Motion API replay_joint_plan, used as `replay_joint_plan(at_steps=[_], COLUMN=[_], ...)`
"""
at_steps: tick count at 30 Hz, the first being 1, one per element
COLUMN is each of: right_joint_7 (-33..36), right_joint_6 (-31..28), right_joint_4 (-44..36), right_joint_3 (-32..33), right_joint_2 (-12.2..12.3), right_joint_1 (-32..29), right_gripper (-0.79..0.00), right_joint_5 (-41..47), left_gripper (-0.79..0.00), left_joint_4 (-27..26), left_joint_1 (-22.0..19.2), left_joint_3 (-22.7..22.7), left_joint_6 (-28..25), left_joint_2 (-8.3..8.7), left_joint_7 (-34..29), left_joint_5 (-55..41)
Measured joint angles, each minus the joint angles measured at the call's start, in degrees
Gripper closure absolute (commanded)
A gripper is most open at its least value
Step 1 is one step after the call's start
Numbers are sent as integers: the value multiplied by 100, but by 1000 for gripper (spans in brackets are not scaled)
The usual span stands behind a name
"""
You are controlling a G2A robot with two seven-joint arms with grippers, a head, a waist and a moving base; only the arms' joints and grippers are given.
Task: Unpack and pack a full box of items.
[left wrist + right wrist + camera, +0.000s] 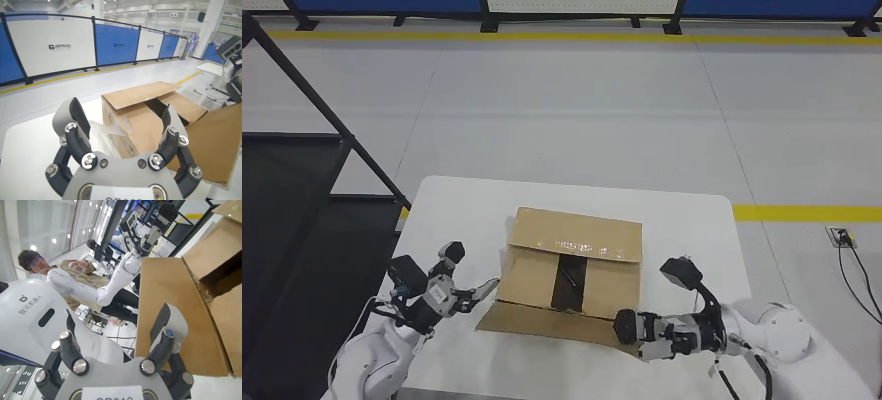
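A brown cardboard box (542, 278) stands in the middle of the white table (682, 230). Its far flap (577, 238) lies over the top, its near flap (542, 322) hangs outward, and a dark gap (570, 285) runs between the inner flaps. My left gripper (470, 272) is open beside the box's left side; in the left wrist view the left gripper (122, 121) frames the box (132, 121) corner. My right gripper (627, 328) is open at the near flap's right corner. In the right wrist view the right gripper (117, 323) has one finger (164, 321) against the near flap (170, 285).
A strip of clear tape (113, 128) hangs off the box's left corner. A black frame (302, 90) and a dark panel stand left of the table. Bare tabletop lies to the box's right and behind it.
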Motion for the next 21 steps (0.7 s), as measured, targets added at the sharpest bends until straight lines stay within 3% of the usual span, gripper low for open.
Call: replay_joint_plan(at_steps=[10, 21], right_joint_7=[-60, -1114], right_joint_6=[-60, -875], right_joint_4=[292, 983], right_joint_3=[-770, -841], right_joint_2=[138, 51], right_joint_1=[365, 763], right_gripper=[-785, -785], right_joint_5=[-554, 441], left_gripper=[-785, -785], left_joint_4=[13, 69], left_joint_1=[83, 86], left_joint_3=[-57, 213], left_joint_6=[-1224, -1140], left_joint_2=[177, 293], left_joint_7=[-609, -762], left_joint_5=[705, 1467])
